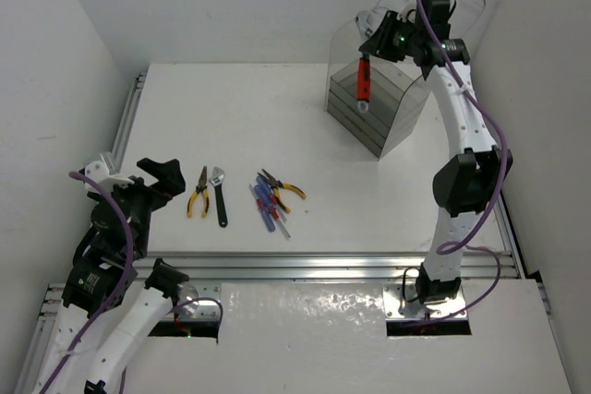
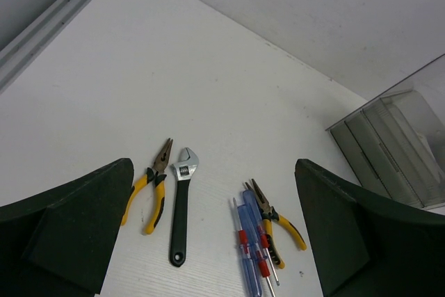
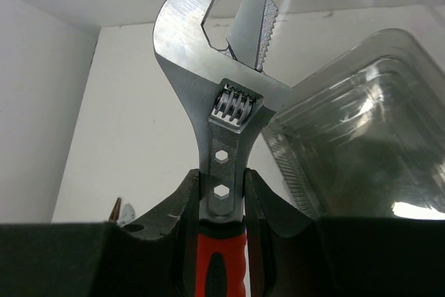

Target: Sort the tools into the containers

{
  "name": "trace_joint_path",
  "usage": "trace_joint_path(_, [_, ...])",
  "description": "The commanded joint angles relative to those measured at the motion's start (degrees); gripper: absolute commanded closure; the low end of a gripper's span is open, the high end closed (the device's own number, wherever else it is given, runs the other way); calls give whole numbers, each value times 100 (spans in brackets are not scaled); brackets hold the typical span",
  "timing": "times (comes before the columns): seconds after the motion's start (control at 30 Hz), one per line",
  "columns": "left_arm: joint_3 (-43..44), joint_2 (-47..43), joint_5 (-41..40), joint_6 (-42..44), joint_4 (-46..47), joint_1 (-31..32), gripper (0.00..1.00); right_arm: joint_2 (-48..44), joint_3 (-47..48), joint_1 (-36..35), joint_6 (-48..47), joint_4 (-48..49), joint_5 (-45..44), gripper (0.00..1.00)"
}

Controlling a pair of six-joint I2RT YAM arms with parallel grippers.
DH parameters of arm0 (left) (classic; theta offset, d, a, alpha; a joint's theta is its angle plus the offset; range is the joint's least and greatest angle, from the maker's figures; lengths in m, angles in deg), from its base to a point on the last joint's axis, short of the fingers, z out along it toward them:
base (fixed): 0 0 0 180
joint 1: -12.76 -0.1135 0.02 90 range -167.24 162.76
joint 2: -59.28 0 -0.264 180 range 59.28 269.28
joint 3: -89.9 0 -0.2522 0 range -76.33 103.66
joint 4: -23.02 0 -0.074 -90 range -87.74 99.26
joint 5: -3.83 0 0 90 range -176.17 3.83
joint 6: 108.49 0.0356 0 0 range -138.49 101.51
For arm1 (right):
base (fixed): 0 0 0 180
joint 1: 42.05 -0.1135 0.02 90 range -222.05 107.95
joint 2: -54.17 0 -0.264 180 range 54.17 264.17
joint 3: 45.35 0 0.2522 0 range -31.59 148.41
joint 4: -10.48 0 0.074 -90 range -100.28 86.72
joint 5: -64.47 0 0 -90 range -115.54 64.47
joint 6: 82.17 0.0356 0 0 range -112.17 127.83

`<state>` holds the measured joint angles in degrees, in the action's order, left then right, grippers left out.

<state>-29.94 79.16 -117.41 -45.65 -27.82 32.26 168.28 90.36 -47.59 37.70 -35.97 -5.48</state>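
Right hand (image 3: pixel 222 189) clamps the red-handled wrench (image 3: pixel 221 102) over the trays (image 1: pixel 349 104).

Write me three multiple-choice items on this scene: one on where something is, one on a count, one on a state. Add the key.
1. Where is the red-handled wrench?
A. Lying among the screwdrivers.
B. In the right gripper, by the clear box.
C. Leaning on the wall.

2. How many yellow-handled pliers lie on the table?
A. One.
B. Four.
C. Two.

3. What state is the left gripper in?
A. Open, holding nothing.
B. Shut on a screwdriver.
C. Shut on a black wrench.

Key:
1 B: the right wrist view shows the handle clamped between the jaws.
2 C: the top view shows two pairs among the tools lying there.
3 A: the left wrist view shows the jaws wide apart, gripping nothing.
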Motion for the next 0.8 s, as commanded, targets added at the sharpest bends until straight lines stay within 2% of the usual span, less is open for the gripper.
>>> trace_joint_path(0.0, [10, 33, 75, 105, 289, -61, 0, -117, 610, 229, -130, 571, 200, 100])
trace_joint_path(0.53, [-7, 16, 127, 123, 315, -61, 0, 6, 672, 238, -1466, 623, -212, 100])
trace_joint_path(0.77, [-16, 42, 154, 132, 316, -61, 0, -143, 233, 220, -1958, 851, -317, 100])
